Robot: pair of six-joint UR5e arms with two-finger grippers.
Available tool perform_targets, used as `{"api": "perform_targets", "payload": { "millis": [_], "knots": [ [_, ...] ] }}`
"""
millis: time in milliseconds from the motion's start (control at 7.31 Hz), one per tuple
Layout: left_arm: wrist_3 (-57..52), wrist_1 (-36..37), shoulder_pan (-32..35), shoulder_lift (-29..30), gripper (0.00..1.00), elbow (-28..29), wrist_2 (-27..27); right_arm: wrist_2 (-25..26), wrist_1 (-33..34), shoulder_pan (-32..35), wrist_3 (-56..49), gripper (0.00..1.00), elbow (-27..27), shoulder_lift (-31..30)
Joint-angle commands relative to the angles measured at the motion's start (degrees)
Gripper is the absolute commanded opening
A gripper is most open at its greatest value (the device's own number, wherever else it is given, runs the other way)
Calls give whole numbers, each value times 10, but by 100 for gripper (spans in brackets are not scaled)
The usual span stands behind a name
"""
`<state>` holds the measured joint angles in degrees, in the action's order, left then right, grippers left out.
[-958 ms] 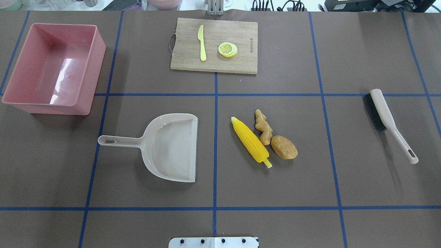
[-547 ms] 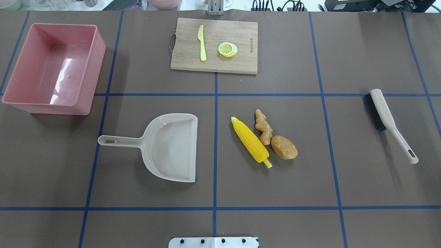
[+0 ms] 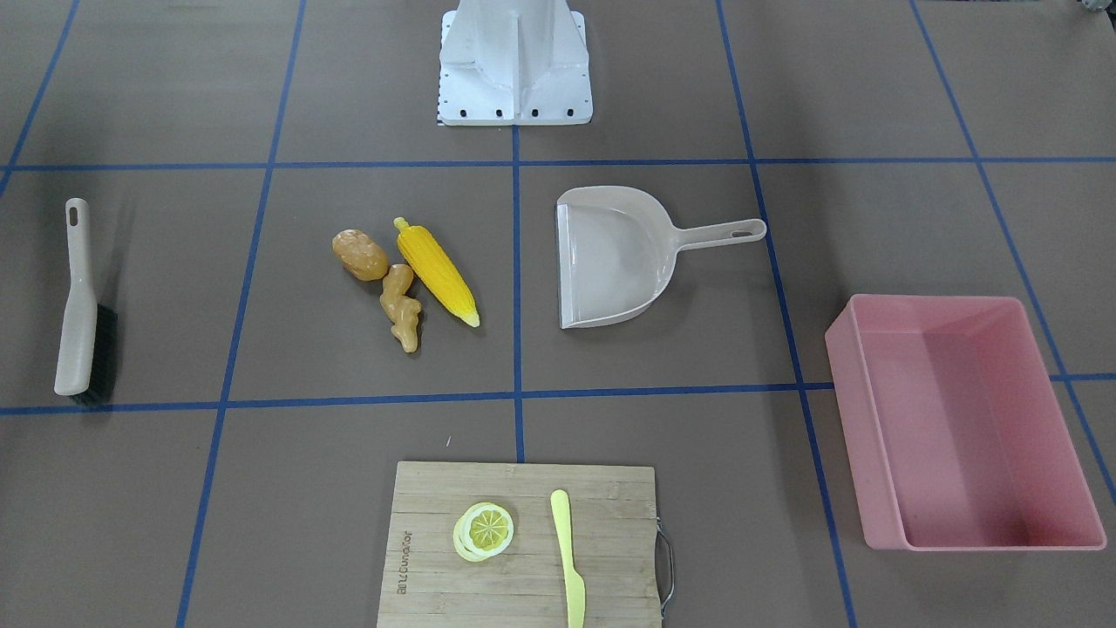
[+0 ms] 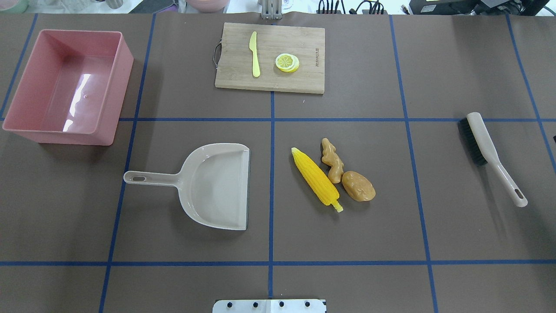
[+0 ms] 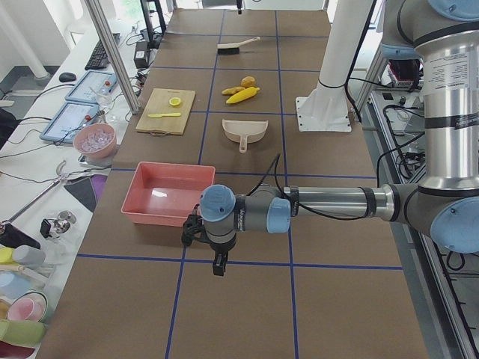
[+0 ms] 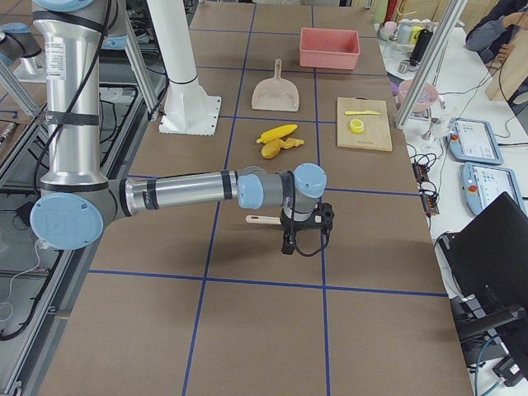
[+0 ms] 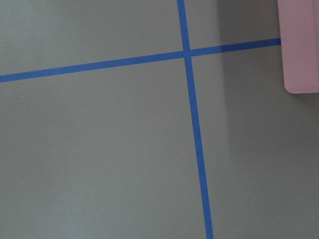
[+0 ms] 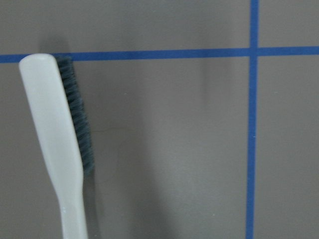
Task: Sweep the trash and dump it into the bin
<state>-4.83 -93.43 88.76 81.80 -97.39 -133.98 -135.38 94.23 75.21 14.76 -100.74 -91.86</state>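
Note:
The trash lies together right of the table's middle: a yellow corn cob (image 4: 316, 179) (image 3: 436, 271), a tan ginger root (image 4: 332, 160) (image 3: 401, 307) and a brown potato (image 4: 358, 186) (image 3: 359, 254). The pink bin (image 4: 124, 82) (image 3: 850, 436) stands at the far left, and its corner (image 7: 301, 45) shows in the left wrist view. A beige dustpan (image 4: 217, 187) faces the trash. A brush (image 4: 486, 148) (image 8: 55, 139) lies far right. My left gripper (image 5: 217, 265) hangs beyond the bin. My right gripper (image 6: 287, 246) hangs beside the brush. I cannot tell whether either is open or shut.
A wooden cutting board (image 4: 304, 74) at the far middle carries lemon slices (image 4: 287, 62) and a pale yellow knife (image 4: 254, 54). The robot's white base plate (image 3: 514, 109) sits at the near edge. Blue tape lines grid the brown table.
A small dark sliver has appeared at the right edge of the overhead view beside the brush. None of the objects on the table has moved.

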Motion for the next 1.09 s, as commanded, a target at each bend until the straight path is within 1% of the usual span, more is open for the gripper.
{"api": "perform_targets", "payload": {
  "millis": [0,137,547,958],
  "knots": [
    [0,0,1,-2,99,-3,0,9,0,-71,39,98,-15,10],
    [0,0,1,-2,99,-3,0,24,0,-100,55,98,-14,21],
    [0,0,1,0,99,-4,0,35,1,-167,83,99,-10,24],
    [0,0,1,0,99,-4,0,33,2,-181,83,99,12,15]
  ]
}}
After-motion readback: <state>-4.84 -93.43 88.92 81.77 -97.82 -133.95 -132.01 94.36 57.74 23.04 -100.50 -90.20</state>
